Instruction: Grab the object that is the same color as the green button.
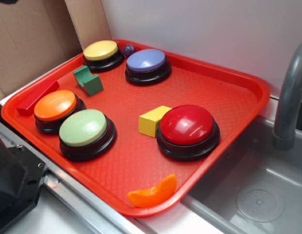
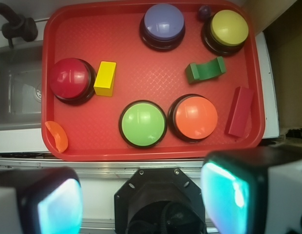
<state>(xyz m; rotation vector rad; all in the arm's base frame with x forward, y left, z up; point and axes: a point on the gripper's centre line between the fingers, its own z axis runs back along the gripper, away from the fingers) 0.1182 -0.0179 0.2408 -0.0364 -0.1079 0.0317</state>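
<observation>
Wrist view is showing my gripper point(image 2: 141, 204) spread wide and empty, hanging off the tray's point(image 2: 92, 44) near edge. The green block point(image 2: 204, 69) is lying ahead and rightward, near the far-right corner, long axis roughly crosswise.

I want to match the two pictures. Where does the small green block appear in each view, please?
Exterior: the green block lies at the upper left of the tray, between the yellow button and the orange button.
Wrist: the block lies at the upper right, below the yellow button, above the orange button.
Shared landmark: the yellow button beside it.
</observation>
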